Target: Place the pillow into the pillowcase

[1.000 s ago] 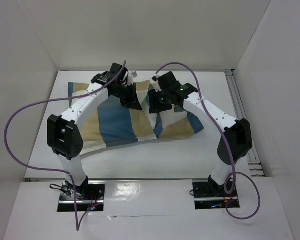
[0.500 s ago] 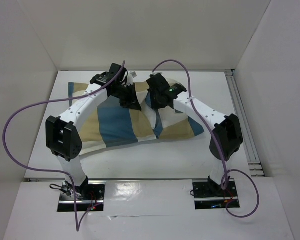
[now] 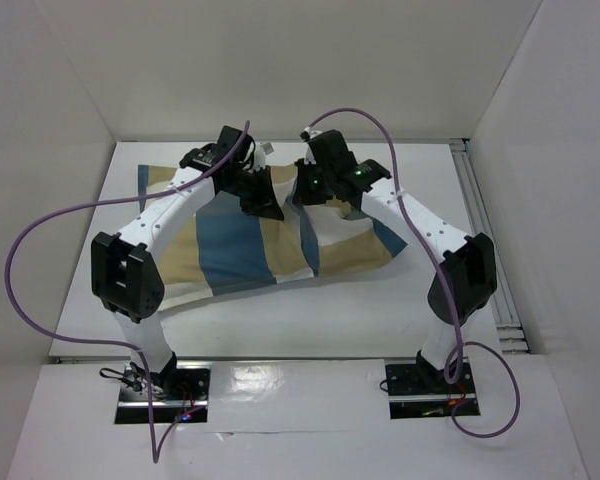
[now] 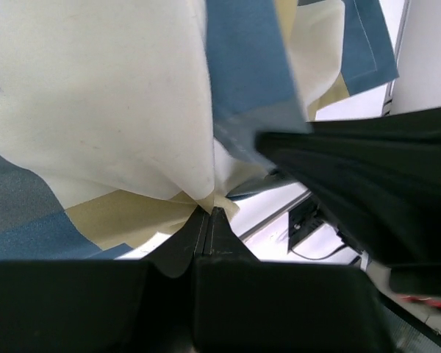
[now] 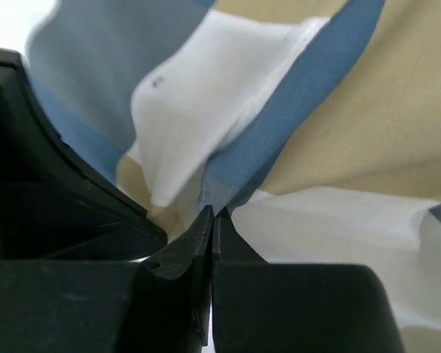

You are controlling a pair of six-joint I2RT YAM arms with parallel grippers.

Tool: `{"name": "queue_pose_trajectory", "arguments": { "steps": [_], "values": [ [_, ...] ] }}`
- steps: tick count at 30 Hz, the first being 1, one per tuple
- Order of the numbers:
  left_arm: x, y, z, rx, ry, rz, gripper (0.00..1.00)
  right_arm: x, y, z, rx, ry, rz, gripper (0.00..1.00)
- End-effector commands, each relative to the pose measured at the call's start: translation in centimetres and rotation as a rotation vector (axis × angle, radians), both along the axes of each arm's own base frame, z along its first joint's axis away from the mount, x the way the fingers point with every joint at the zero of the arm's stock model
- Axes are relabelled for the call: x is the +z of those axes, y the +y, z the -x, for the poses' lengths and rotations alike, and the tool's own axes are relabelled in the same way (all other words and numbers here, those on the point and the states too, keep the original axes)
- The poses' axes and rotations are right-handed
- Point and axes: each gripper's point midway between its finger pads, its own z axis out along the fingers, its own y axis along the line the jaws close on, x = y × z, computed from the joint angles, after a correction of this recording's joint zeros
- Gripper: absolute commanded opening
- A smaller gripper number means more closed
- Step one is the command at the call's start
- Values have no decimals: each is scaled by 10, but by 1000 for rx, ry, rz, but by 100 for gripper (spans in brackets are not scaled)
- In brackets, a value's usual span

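The left end effector [image 4: 209,215] and right end effector [image 5: 212,215] each clamp thin pillowcase [image 3: 235,250] cloth near 12 o'clock on the bench [image 3: 310,320]; the pillow, seemingly hidden inside, could drag the hem free

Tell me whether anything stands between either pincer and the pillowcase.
Nothing visible does. The left pincer and the right pincer are each shut directly on a fold of the pillowcase, fabric pinched between the fingertips.
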Motion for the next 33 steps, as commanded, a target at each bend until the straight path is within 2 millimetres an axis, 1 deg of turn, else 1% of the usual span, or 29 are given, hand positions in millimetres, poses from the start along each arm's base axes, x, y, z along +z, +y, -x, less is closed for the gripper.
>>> {"name": "queue_pose_trajectory", "arguments": {
  "steps": [1, 2, 3, 4, 5, 6, 7, 8, 9, 12, 13, 14, 15, 16, 17, 18, 19, 20, 22, 23, 24, 25, 26, 27, 28, 29, 30, 32, 33],
  "values": [
    [27, -12, 9, -55, -40, 101, 0, 28, 14, -5, 68, -54, -161, 0],
    [27, -12, 9, -62, -46, 98, 0, 18, 16, -8, 61, -37, -159, 0],
    [34, -11, 15, -71, -55, 115, 0, 8, 14, -14, 52, -34, -157, 0],
    [39, -12, 17, -78, -61, 127, 0, -18, 15, -17, 28, 5, -137, 0],
    [45, -14, 22, -95, -60, 151, 0, -21, 19, -24, 23, -5, -152, 0],
    [47, -15, 24, -112, -61, 162, 0, -32, 21, -28, 7, 11, -147, 0],
    [58, -17, 25, -124, -88, 185, 0, -51, 20, -35, -16, 30, -115, 0],
    [61, -20, 29, -142, -79, 207, 0, -56, 18, -42, -33, 40, -116, 0],
    [72, -22, 29, -154, -109, 230, 0, -57, 20, -46, -33, 39, -117, 0],
    [74, -27, 21, -147, -109, 252, 0, -42, 25, -49, -24, 35, -128, 0],
    [77, -31, 19, -160, -105, 268, 0, -31, 19, -53, -41, 15, -132, 6],
    [69, -35, 14, -169, -80, 273, 0, -31, 12, -47, -55, 39, -104, 15],
    [68, -37, 13, -186, -76, 276, 9, -27, -1, -48, -76, 38, -77, 27],
    [69, -36, 14, -191, -64, 266, 39, -28, -14, -48, -111, 44, -49, 41],
    [70, -35, 16, -201, -66, 259, 54, -12, -36, -46, -148, 19, -37, 54],
    [59, -30, 12, -193, -71, 211, 66, -13, -53, -39, -180, 34, -12, 69],
    [60, -22, 11, -178, -84, 190, 75, -11, -70, -36, -215, 34, 0, 72],
    [50, -11, 9, -144, -71, 147, 83, -8, -102, -27, -273, 35, 9, 73],
    [41, 4, 9, -109, -62, 110, 83, -11, -138, -16, -343, 52, 28, 76],
    [32, 14, 13, -85, -46, 84, 83, -25, -161, -8, -398, 76, 70, 76],
    [22, 31, 9, -27, -43, 23, 83, -22, -192, -3, -482, 93, 80, 77],
    [14, 40, 11, 11, -19, -10, 82, -28, -209, 2, -537, 118, 91, 79],
    [-5, 49, 19, 41, 21, -58, 82, -39, -225, 7, -591, 151, 119, 83],
    [-6, 61, 21, 85, 11, -93, 82, -54, -237, 18, -626, 200, 133, 84],
    [-16, 73, 21, 146, 19, -159, 82, -59, -253, 22, -690, 222, 119, 86],
    [-24, 81, 24, 181, 30, -198, 82, -70, -260, 28, -719, 255, 122, 88],
    [-41, 91, 34, 214, 58, -239, 80, -87, -269, 40, -749, 300, 123, 88],
    [-61, 100, 36, 255, 74, -269, 77, -99, -270, 45, -762, 310, 109, 88],
    [-80, 103, 47, 249, 117, -288, 76, -114, -268, 54, -751, 346, 113, 88]
  ]
}}
